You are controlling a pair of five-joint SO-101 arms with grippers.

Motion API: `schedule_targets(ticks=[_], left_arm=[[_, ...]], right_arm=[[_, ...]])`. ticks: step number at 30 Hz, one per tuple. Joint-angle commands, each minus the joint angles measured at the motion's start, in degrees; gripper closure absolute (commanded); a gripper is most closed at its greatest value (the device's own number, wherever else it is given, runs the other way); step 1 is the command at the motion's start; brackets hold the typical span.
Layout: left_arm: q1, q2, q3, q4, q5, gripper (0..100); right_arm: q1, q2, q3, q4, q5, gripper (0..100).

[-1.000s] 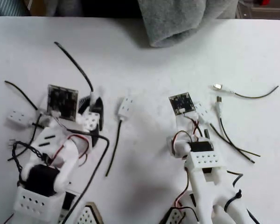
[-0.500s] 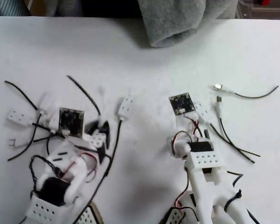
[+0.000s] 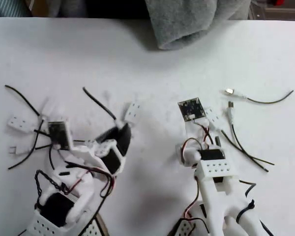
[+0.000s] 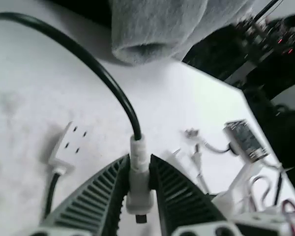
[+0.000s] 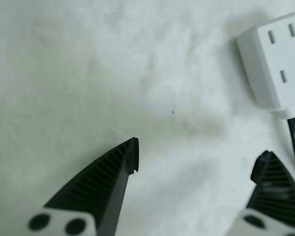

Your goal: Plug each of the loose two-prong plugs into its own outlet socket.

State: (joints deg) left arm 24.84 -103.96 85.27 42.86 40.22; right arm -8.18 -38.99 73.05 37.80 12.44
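On the white surface (image 3: 187,73) our left jaws pinch the plug (image 4: 137,187), its socket (image 4: 66,143) just beside them toward the far edge; right jaws gape.

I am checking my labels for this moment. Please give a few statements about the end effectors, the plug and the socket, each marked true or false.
1. The left end effector is shut on a white plug with a black cable. True.
2. The right end effector holds a plug. False: it is open and empty, above the bare table.
3. A grey cloth lies at the far edge of the table. True.
4. The held plug is inserted in the outlet socket. False: the socket lies apart from it on the table, with its slots empty.
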Motion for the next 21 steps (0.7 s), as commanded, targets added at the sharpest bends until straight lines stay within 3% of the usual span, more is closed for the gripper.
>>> schedule_targets(ticks=[1, 4, 9, 13, 21], left_arm=[[0.31, -0.4, 1.32, -14.33, 6.51, 97], [-0.31, -0.48, 5.98, -22.33, 11.96, 97], [-4.79, -0.48, 7.91, -25.58, 24.26, 97], [-4.79, -0.57, 8.26, -27.96, 28.75, 97], [-5.32, -0.57, 10.73, -28.31, 32.7, 97]], right_arm=[[0.13, -0.04, -0.26, -0.48, 0.44, 63.6], [0.22, -0.48, -0.26, 0.04, 0.44, 63.6], [0.22, -0.66, -2.99, 3.65, 0.62, 63.6], [-0.48, -0.66, -10.9, 12.44, 2.55, 63.6], [-14.64, -0.66, -33.85, 36.35, 2.73, 63.6]])
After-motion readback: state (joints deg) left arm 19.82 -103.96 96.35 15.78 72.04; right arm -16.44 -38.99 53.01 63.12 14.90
